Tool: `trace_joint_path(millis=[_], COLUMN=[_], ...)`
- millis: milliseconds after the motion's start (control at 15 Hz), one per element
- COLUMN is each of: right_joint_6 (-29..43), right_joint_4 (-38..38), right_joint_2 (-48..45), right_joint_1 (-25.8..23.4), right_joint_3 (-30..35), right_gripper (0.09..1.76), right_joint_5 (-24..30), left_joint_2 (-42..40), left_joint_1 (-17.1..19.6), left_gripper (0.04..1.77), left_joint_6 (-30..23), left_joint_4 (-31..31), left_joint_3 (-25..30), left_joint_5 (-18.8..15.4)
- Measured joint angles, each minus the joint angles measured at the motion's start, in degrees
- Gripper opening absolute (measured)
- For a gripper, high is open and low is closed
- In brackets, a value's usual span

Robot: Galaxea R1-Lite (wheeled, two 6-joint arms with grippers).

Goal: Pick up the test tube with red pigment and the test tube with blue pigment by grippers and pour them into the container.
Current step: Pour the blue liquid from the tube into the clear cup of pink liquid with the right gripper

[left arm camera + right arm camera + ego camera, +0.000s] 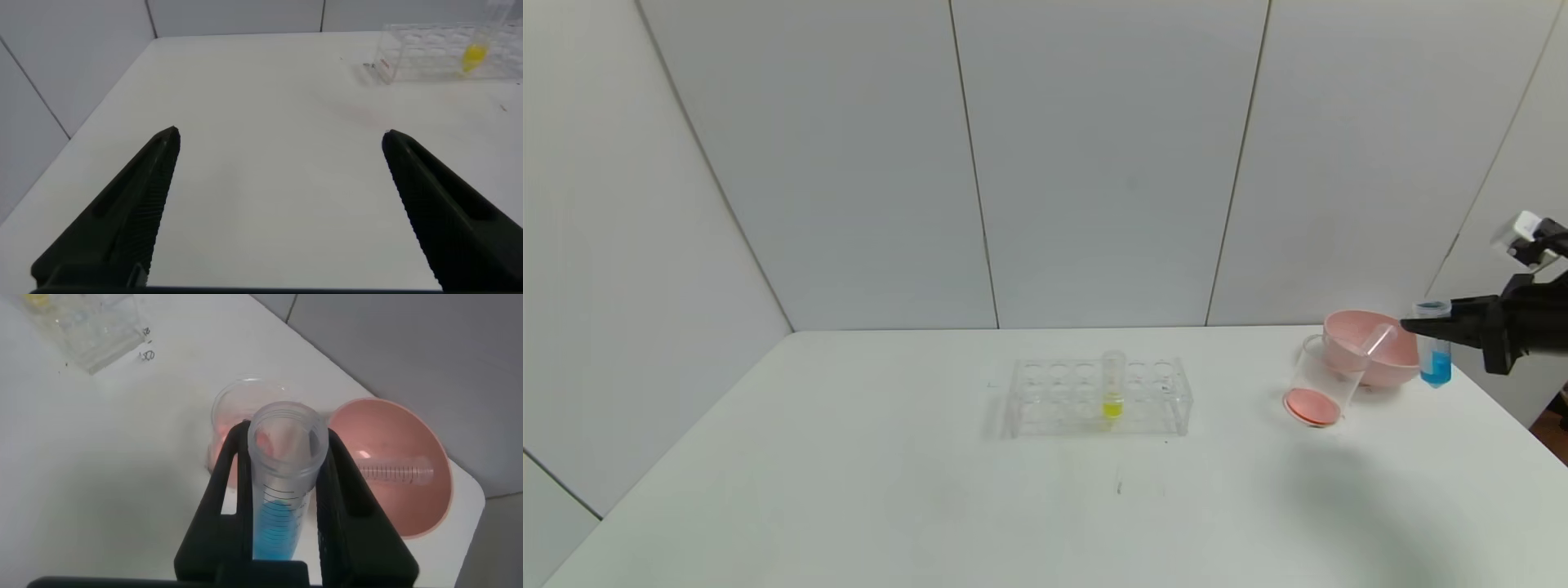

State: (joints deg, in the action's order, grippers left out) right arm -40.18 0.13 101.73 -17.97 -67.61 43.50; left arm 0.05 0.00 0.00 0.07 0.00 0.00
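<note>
My right gripper [1421, 327] is shut on the test tube with blue pigment [1435, 359] and holds it upright above the table's far right, beside the pink bowl. In the right wrist view the fingers clamp the blue tube [282, 498] at my right gripper [286, 434]. The container [1319, 384], a clear beaker with orange-red liquid at its bottom, stands just left of the bowl; it also shows in the right wrist view [233, 416]. No tube with red liquid is in view. My left gripper [279, 135] is open and empty over bare table, out of the head view.
A pink bowl [1372, 351] at the far right holds an empty clear tube [1378, 338], also seen in the right wrist view [396, 469]. A clear tube rack [1094, 398] in mid-table holds a yellow-liquid tube [1112, 385]. The table's right edge is close to the right arm.
</note>
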Motion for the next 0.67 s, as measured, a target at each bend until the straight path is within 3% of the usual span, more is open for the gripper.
trace_joint_path(millis=[667], right_joint_6=[-14.77], right_joint_4=[37.22], right_joint_2=[11.45], right_joint_1=[5.96], right_joint_3=[-32.63], right_gripper=[0.50], right_joint_5=[-15.84], left_joint_2=[0.00], left_joint_1=[0.00], left_gripper=[1.76], left_joint_6=[0.00], left_joint_4=[0.02], left_joint_3=[0.00], left_joint_5=[0.00])
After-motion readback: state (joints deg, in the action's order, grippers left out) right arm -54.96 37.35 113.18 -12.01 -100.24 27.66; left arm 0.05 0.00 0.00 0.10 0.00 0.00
